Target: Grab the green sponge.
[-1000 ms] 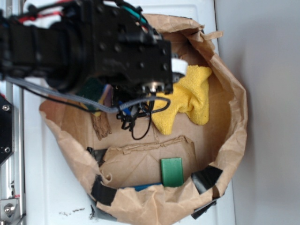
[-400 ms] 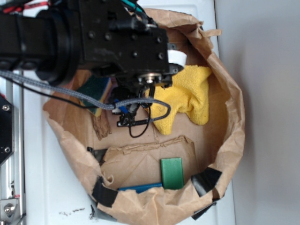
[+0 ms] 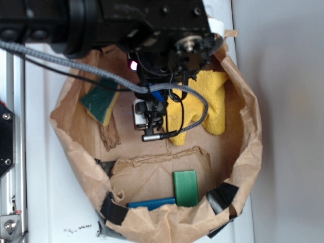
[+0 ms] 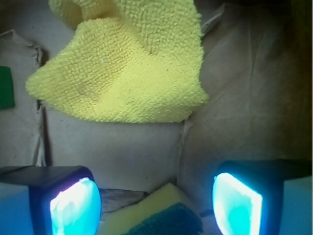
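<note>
The green sponge (image 3: 99,104), dark green on yellow foam, lies tilted against the left inner wall of the brown paper bag (image 3: 254,136). In the wrist view a corner of the sponge (image 4: 166,220) shows at the bottom edge, between and beyond my two lit fingers. My gripper (image 4: 156,200) is open and holds nothing. In the exterior view the black arm (image 3: 126,25) covers the top of the bag.
A yellow terry cloth (image 3: 202,101) (image 4: 132,73) lies right of the sponge in the bag. A small bright-green block (image 3: 186,187) (image 4: 5,87) and a blue strip (image 3: 152,203) sit near the bag's lower rim. Black tape patches mark the rim.
The arm has moved up and to the right in the exterior view, uncovering the sponge that it partly hid a second ago. The sponge and cloth have not moved.
</note>
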Robot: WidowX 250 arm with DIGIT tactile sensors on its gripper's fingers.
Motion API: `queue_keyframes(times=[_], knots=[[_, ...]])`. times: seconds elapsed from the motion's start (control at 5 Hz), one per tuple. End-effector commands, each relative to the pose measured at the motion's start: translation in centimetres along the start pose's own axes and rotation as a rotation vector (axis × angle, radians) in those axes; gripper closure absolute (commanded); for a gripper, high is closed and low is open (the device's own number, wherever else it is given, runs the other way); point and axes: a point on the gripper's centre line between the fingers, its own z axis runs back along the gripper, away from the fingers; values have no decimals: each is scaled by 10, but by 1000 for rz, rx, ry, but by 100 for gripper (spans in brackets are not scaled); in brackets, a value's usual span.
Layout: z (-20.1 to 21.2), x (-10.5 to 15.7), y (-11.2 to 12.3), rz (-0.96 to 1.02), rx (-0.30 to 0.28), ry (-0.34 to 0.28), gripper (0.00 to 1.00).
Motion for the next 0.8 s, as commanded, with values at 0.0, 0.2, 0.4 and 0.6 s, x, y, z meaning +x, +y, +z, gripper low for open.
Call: queue_keyframes(times=[0.0,0.2,0.4,0.6], knots=[[9,-23,33,108,35,-91,0],[0,-33,27,-72,37,-251,0],[0,-33,27,-72,37,-251,0],[0,-33,27,-72,37,-251,0]])
